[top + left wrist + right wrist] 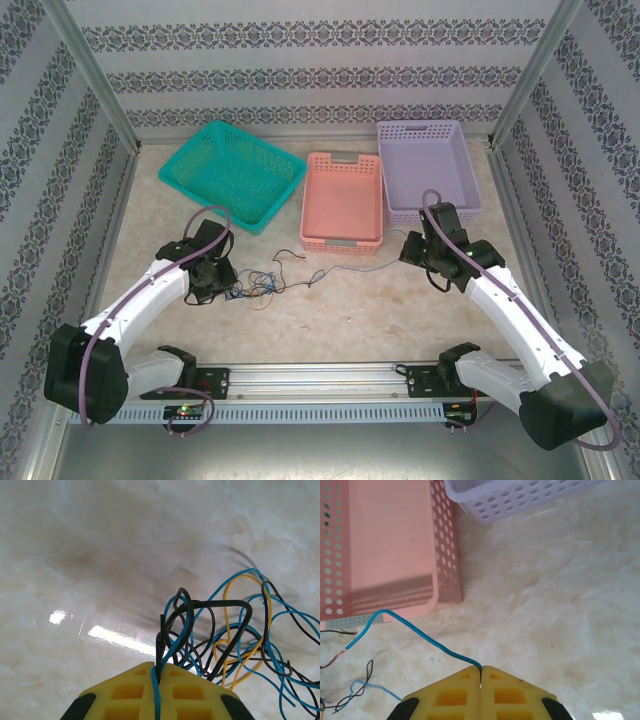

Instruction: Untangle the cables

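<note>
1. Cables (252, 285): a loose knot of thin black, blue and yellow strands lying on the tabletop (340, 320), in front of the pink basket (308, 200) and off its near-left corner; one blue cable (420, 632) is drawn out of the knot and passes close along the basket's near wall.
2. Left tool (157, 672): pads together, clamped on a black and a blue strand at the knot's left edge; the loops (220, 630) fan out beyond the pads, on the side towards the basket.
3. Right tool (481, 672): pads together, clamped on the blue cable, just off the basket's near-right corner (447, 545); the strand's bare copper end sticks out in the air by that corner.
4. Handling, as judged: the strands look very light, limp and smooth-skinned, so they probably slip in a weak pinch and snag where loops cross; a hold on a single strand close to a free end seems better than one on the knot itself; a hard pull would likely tighten the crossings.
5. Orientation: the knot has no clear axis; the drawn-out blue cable lies roughly parallel to the basket's near wall, running from the knot to the right tool (408, 250).
</note>
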Controlling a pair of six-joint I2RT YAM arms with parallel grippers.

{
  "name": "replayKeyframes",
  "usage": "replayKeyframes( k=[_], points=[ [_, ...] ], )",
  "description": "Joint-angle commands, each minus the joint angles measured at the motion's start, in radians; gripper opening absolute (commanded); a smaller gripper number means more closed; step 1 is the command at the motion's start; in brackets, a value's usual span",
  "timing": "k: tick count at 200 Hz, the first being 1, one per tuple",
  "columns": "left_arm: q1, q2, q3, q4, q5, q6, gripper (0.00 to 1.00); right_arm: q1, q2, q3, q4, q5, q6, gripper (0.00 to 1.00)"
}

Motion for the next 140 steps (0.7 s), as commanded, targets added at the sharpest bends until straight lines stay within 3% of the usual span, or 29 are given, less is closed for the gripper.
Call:
replayKeyframes(
  k=[1, 48, 67, 90, 140],
  points=[
    [0.016, 0.021, 0.043, -0.022, -0.036, 0.021, 0.00, -0.028, -0.041, 0.045, -0.094, 0.073, 0.012, 0.00],
    [0.027, 0.049, 0.058, -0.053, -0.090, 0.043, 0.00, -0.164, -0.123, 0.158, -0.205, 0.222, 0.052, 0.00],
    [0.031, 0.059, 0.054, -0.039, -0.081, 0.043, 0.00, -0.213, -0.123, 0.205, -0.195, 0.213, 0.036, 0.00],
    [0.031, 0.083, 0.059, -0.015, -0.061, 0.043, 0.00, -0.220, -0.098, 0.257, -0.198, 0.197, 0.024, 0.00],
    [0.032, 0.135, 0.102, -0.026, -0.083, 0.053, 0.00, -0.281, -0.121, 0.335, -0.255, 0.315, 0.002, 0.00]
  ],
)
